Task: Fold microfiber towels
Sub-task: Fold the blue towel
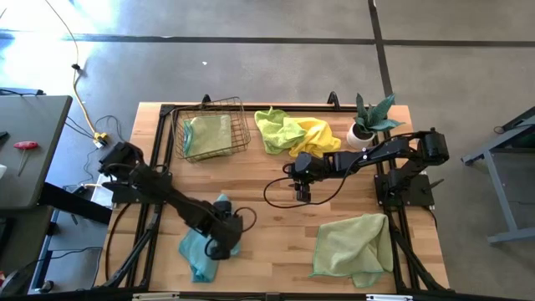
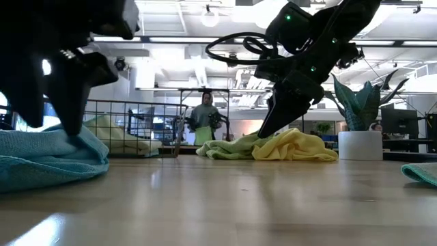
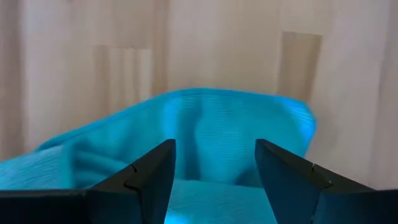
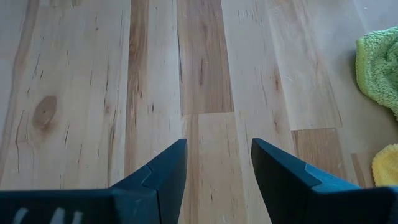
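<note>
A teal microfiber towel (image 1: 196, 255) lies bunched at the table's near left, also seen in the low view (image 2: 41, 154) and the left wrist view (image 3: 205, 124). My left gripper (image 1: 217, 244) points down over its right part, open (image 3: 214, 146). My right gripper (image 1: 301, 196) hangs open over bare wood at mid-table (image 4: 217, 143), touching nothing. A pale green towel (image 1: 351, 247) lies spread at the near right. A lime towel (image 1: 276, 130) and a yellow towel (image 1: 318, 134) lie heaped together at the far middle. My left gripper comes at the teal towel from above, its open fingers (image 2: 68, 123) standing on either side of a raised hump of the cloth (image 3: 214, 180). I cannot tell whether the fingertips touch it. The towel rests on the table.
A wire basket (image 1: 213, 107) with a pale sage towel (image 1: 207, 134) in it stands at the far left. A potted plant (image 1: 368, 125) stands at the far right. Bare wood lies between the two grippers. A person (image 2: 205, 123) stands in the room beyond the table.
</note>
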You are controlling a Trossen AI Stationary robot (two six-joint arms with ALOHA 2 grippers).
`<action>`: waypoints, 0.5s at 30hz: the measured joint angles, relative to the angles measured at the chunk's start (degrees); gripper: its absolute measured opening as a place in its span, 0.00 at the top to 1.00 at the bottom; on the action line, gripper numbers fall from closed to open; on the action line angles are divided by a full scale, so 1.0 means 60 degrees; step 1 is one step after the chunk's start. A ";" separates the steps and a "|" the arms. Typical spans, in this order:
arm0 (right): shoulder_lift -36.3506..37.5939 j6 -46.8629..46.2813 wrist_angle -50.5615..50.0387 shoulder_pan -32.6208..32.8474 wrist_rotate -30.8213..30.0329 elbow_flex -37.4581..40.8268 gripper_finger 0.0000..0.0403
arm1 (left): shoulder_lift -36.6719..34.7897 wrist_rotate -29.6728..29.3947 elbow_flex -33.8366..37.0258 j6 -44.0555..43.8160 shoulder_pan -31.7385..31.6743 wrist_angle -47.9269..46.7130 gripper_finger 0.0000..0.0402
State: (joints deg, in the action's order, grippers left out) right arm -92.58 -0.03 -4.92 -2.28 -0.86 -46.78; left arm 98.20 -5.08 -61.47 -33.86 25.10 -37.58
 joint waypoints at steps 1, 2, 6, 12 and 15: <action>0.0000 -0.0001 0.0003 0.0002 0.0000 0.0000 0.57 | 0.0078 0.0102 0.0000 0.0075 0.0041 0.0008 0.47; 0.0000 -0.0001 0.0003 0.0000 0.0000 0.0000 0.57 | 0.0169 0.0199 0.0000 0.0199 0.0067 0.0030 0.47; 0.0000 0.0000 0.0000 0.0001 0.0000 0.0000 0.57 | 0.0566 0.0442 0.0000 0.0740 0.0101 0.0083 0.47; 0.0000 -0.0001 0.0006 0.0004 0.0000 0.0000 0.57 | 0.1224 0.0464 -0.0006 0.1164 -0.0065 0.0744 0.47; 0.0000 0.0001 -0.0006 0.0002 0.0000 0.0000 0.57 | 0.1496 0.0290 -0.0029 0.1454 -0.0284 0.1988 0.47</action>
State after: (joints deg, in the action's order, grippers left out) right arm -92.58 -0.02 -4.96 -2.27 -0.86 -46.78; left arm 107.17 -3.34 -61.65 -25.13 23.40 -25.65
